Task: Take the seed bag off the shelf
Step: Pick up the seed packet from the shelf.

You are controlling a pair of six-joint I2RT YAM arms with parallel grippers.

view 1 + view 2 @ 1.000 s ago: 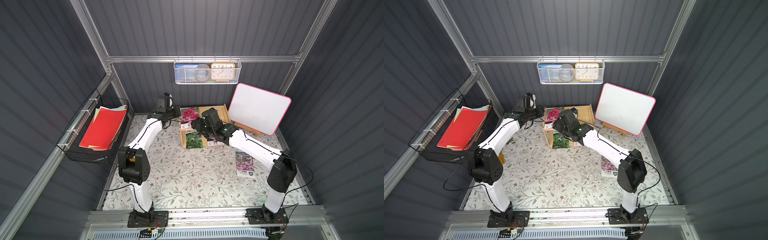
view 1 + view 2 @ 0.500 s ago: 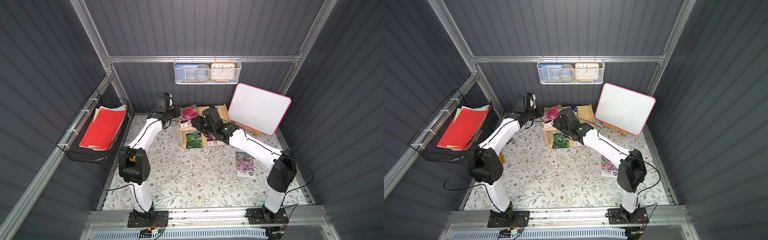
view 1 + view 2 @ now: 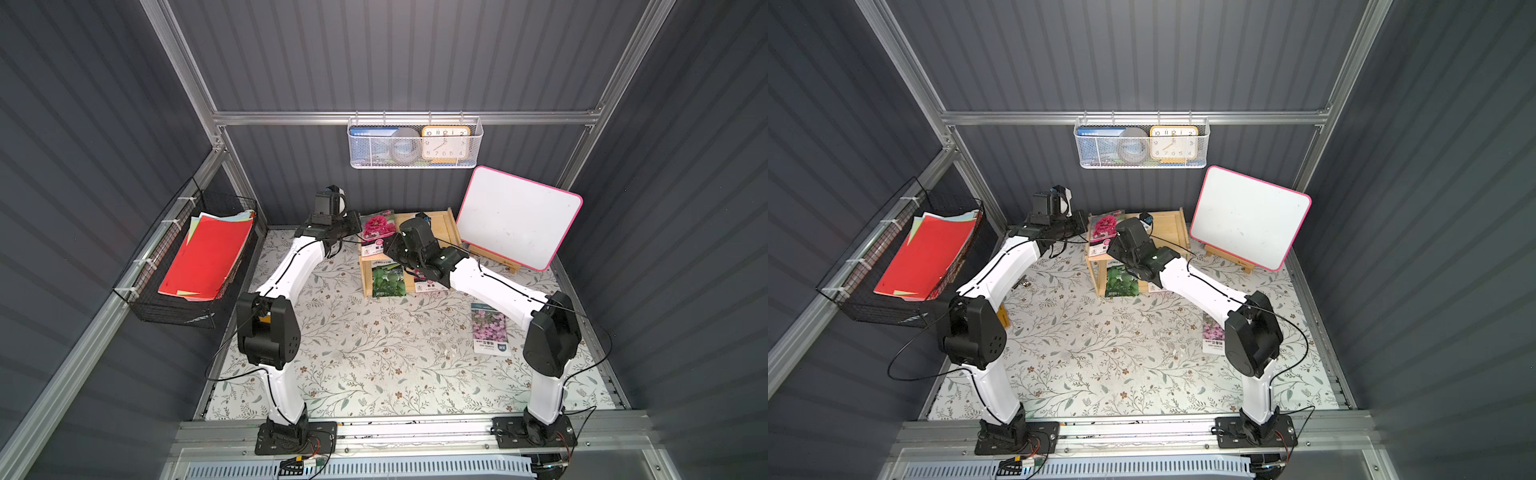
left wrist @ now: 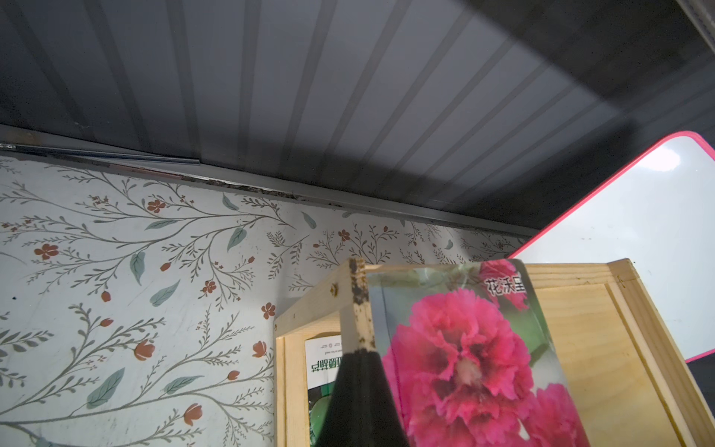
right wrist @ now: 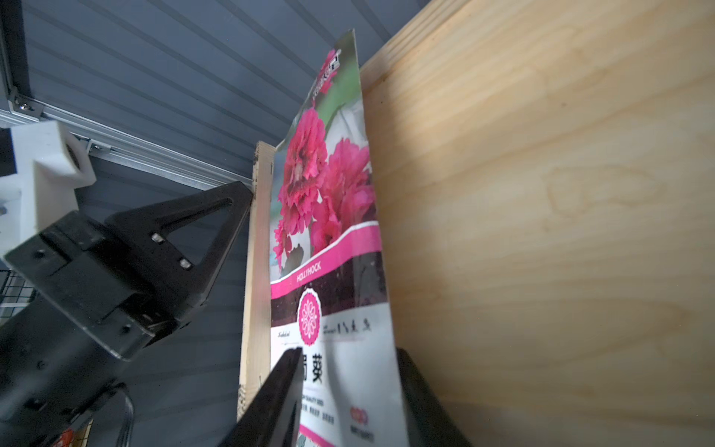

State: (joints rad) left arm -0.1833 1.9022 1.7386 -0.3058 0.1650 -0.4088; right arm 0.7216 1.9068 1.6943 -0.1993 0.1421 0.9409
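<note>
Right claw (image 5: 348, 352): two black wedge-shaped fingers, partly spread. One stands on each side of the seed bag's white printed end at the shelf's front. Whether they press the bag cannot be told.
Left claw (image 5: 238, 193): black fingers with triangular cut-outs, closed together on nothing. The tip is against the outer face of the shelf's left rim.
Seed bag (image 3: 377, 227): flat, glossy packet with magenta hollyhock blooms, a pink band and a white lower panel. It lies on the shelf's top board along the left rim, and its far part bows up off the wood.
Shelf (image 3: 440, 226): pale wood with visible grain, in two tiers. The rectangular top board has a raised rim strip and stands on thin square posts.
Green packet (image 3: 388, 281): glossy and flat on the shelf's lower tier, its front end jutting past the shelf's front.
White packet (image 3: 428, 286): just right of the green packet on the same tier, partly under the right arm.
Purple-flower packet (image 3: 489, 328): flat on the table, well in front of the shelf and to its right.
Whiteboard (image 3: 515, 216): smooth white panel with rounded corners and a pink frame, tilted on a wooden easel just right of the shelf.
White mesh basket (image 3: 415, 164): perforated metal, hung on the rail above the shelf. It holds an orange-framed clock (image 3: 444, 143).
Black wire basket (image 3: 183, 307): on the wall well left of the shelf, holding red paper sheets.
Table cover (image 3: 374, 353): matte, printed with leaves and small flowers, lying under the shelf.
</note>
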